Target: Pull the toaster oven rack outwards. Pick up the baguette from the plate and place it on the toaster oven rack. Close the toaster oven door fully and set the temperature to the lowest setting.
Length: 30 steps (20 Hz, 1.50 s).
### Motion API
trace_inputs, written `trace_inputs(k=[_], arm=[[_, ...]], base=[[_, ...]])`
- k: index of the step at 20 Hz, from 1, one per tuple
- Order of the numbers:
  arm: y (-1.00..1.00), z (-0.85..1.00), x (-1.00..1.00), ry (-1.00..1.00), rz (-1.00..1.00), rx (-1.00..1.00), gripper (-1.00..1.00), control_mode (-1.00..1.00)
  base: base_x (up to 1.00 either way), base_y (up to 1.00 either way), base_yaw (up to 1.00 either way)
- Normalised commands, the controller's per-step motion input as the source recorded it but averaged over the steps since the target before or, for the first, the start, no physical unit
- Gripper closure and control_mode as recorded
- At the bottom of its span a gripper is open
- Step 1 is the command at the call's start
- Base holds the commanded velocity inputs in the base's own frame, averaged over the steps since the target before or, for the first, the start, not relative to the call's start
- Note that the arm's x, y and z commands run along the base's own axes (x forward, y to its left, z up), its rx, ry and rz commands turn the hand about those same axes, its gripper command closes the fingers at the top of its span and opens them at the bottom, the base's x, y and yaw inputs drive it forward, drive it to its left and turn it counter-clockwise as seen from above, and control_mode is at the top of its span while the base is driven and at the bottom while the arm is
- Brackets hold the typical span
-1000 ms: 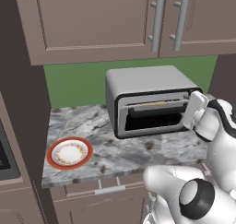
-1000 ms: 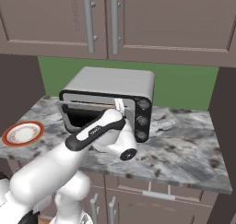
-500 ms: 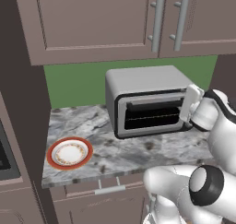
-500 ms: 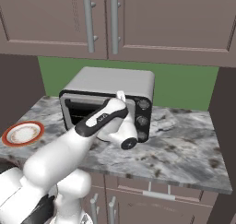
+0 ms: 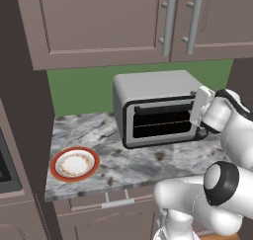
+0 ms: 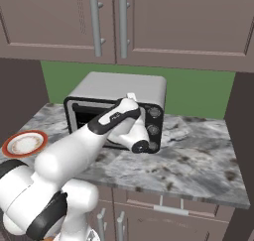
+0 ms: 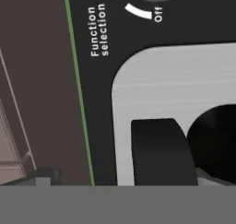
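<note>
Toaster oven (image 7: 106, 103) knob panel (image 7: 94, 94): "Function selection", "Off".

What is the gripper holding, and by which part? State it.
Nothing is held. The gripper stands open at the toaster oven knob panel.

White arm stretched forward, wrist bent down; gripper (image 7: 184, 158) jaws spread wide.

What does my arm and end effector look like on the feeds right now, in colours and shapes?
The arm is glossy white, built of rounded tubular links with dark grey to black joint caps. A black band with small pale lettering runs along the forearm. The end effector's fingers are grey. No cables are visible.
</note>
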Motion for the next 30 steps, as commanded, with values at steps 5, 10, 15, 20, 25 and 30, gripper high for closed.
trace_inputs(k=[5, 10, 15, 20, 25, 30], arm=[[-0.01, 0.0, 0.14, 0.07, 0.0, 0.0, -1.0, -1.0], [-0.12, 0.0, 0.12, 0.11, 0.0, 0.0, -1.0, -1.0], [-0.5, 0.0, 0.0, 0.11, 0.0, 0.0, -1.0, -1.0], [-0.73, 0.0, 0.0, 0.08, 0.0, 0.0, -1.0, -1.0], [-0.82, 0.0, 0.0, 0.11, 0.0, -0.01, -1.0, -1.0], [-0.7, 0.0, -0.24, 0.07, 0.0, -0.02, -1.0, -1.0]], base=[[0.0, 0.0, 0.0], [0.0, 0.0, 0.0], [0.0, 0.0, 0.0], [0.0, 0.0, 0.0], [0.0, 0.0, 0.0], [0.0, 0.0, 0.0]])
